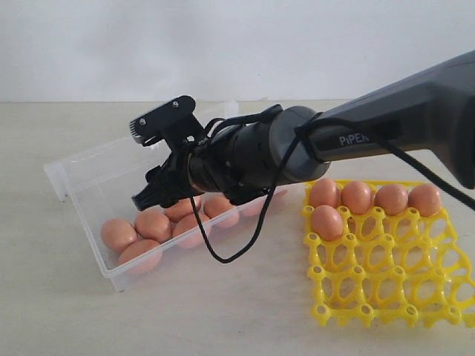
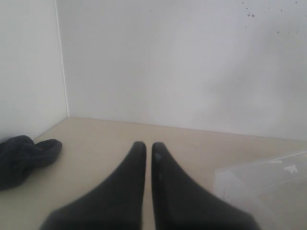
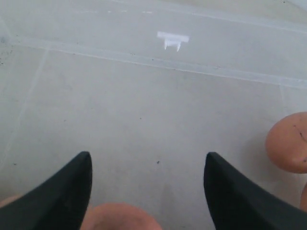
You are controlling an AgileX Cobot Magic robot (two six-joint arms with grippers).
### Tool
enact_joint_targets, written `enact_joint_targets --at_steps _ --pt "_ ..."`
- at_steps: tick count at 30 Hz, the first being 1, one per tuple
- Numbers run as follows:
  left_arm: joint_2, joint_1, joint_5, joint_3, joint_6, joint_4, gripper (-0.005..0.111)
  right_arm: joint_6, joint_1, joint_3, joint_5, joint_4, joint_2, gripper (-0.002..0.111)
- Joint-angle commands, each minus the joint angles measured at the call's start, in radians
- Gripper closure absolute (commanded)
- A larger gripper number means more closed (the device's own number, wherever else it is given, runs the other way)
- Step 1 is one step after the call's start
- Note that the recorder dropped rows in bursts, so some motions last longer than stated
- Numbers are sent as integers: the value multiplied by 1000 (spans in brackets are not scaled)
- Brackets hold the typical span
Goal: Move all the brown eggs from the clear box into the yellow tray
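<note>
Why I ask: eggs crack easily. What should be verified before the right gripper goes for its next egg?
1. Right gripper open, nothing held: ok.
2. Egg centred between its fingers: cannot tell, only its top shows at the picture's edge.
3. Brown eggs left in the clear box: ok, several.
4. Free cups in the yellow tray: ok, five filled, most empty.
5. Left gripper out of the way: ok, shut, outside the box.

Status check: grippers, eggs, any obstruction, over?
Left gripper shut, empty, near a dark cloth. Right gripper open over smooth brown eggs in the clear plastic box. Five eggs sit in the yellow lattice tray; path between looks open.
</note>
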Motion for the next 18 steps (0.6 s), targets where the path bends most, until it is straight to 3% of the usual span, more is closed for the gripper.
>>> enact_joint_targets --at_steps 1,13,16,18 --pt "-4 -1 -14 -3 2 0 103 2 0 4 -48 12 26 49" --pt "-4 -1 -14 -3 2 0 103 -71 0 4 -65 40 -93 49" --pt "-4 -1 -14 -3 2 0 103 -84 0 12 4 143 -167 49" --pt "-4 -1 -14 -3 2 0 103 -203 0 37 108 291 -216 49"
